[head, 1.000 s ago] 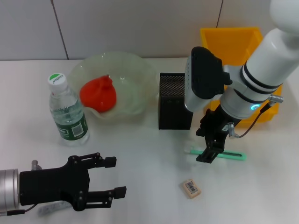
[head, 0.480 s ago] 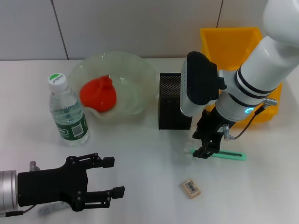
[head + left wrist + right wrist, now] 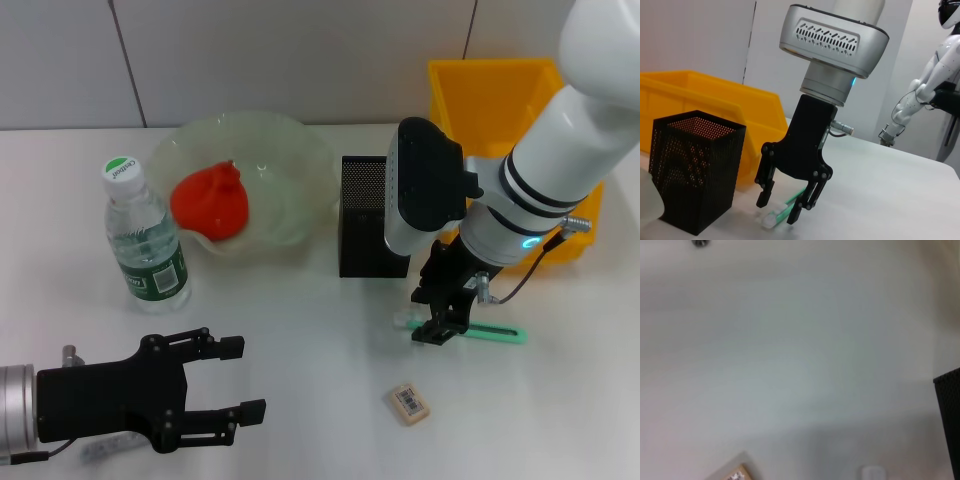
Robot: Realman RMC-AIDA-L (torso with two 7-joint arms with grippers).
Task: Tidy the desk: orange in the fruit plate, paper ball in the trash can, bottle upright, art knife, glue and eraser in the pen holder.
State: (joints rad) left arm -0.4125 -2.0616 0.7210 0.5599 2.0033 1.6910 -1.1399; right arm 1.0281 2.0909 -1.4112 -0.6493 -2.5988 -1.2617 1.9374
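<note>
The green art knife (image 3: 492, 332) lies flat on the table, right of the black mesh pen holder (image 3: 372, 215). My right gripper (image 3: 432, 316) hangs half open over the knife's left end; in the left wrist view this gripper (image 3: 778, 210) straddles the pale knife tip (image 3: 771, 219). The eraser (image 3: 410, 402) lies nearer the front edge. The bottle (image 3: 145, 240) stands upright at the left. A red-orange lump (image 3: 210, 202) rests in the glass fruit plate (image 3: 290, 150); I cannot tell whether it is the orange. My left gripper (image 3: 245, 378) is open, low at the front left.
The yellow bin (image 3: 495, 95) stands at the back right, behind my right arm. A small whitish object (image 3: 108, 448) lies partly hidden under my left arm. The right wrist view holds mostly tabletop, with the eraser's corner (image 3: 735, 474) and the pen holder's edge (image 3: 951, 415).
My right gripper has partly closed. The left arm has barely moved.
</note>
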